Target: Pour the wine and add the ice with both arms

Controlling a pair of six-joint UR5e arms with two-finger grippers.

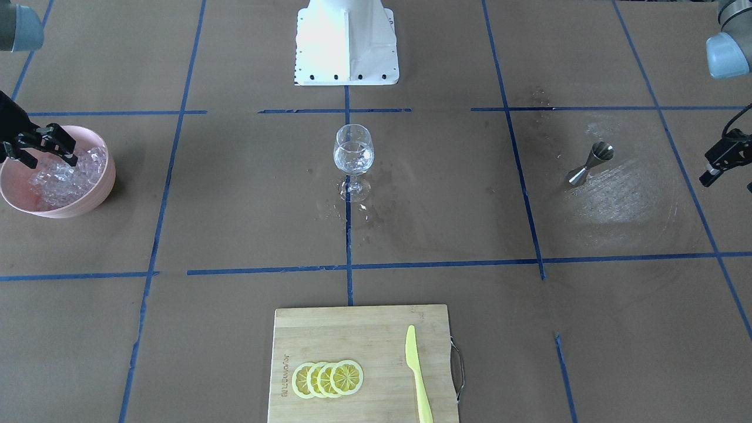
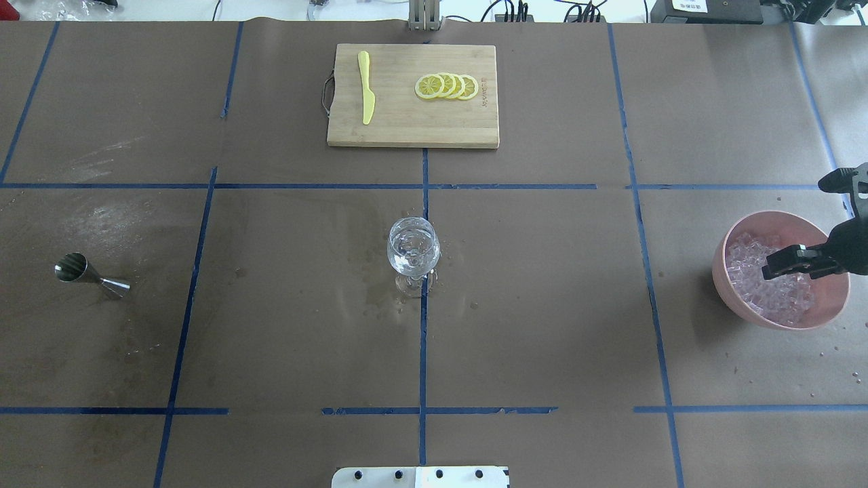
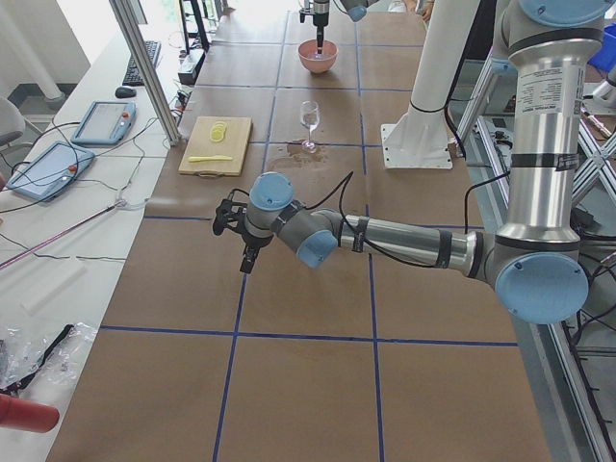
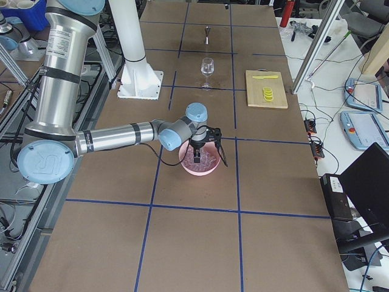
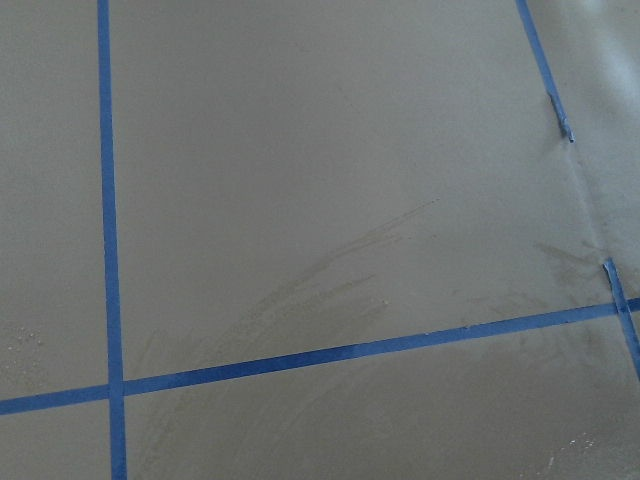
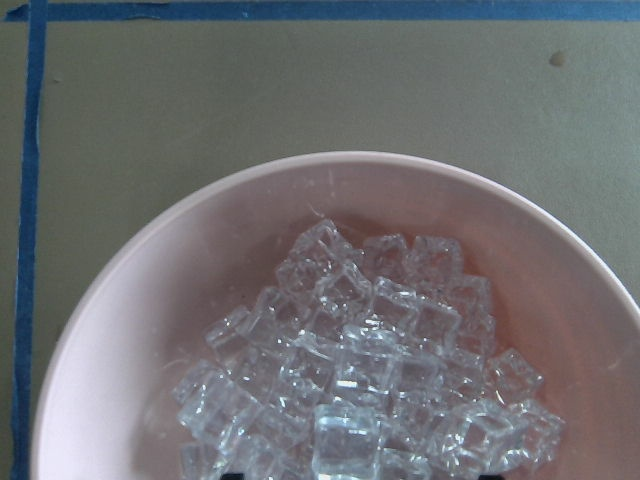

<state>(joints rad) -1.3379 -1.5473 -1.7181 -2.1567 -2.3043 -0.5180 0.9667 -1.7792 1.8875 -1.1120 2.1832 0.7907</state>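
Overhead exterior view: the right gripper (image 2: 773, 264) hangs just above the ice (image 2: 749, 274) heaped in the pink bowl (image 2: 717, 268), fingers parted and holding nothing. The left gripper (image 1: 714, 170) points down over bare table near the jigger (image 2: 91, 276), which lies on its side; its fingers are parted. The wine glass (image 2: 412, 247) stands upright mid-table, holding the wine (image 2: 411, 261), with wet spots around its foot.

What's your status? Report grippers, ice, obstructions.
Right gripper open above ice in pink bowl. Left gripper aside, open. Nothing between bowl and wine glass.
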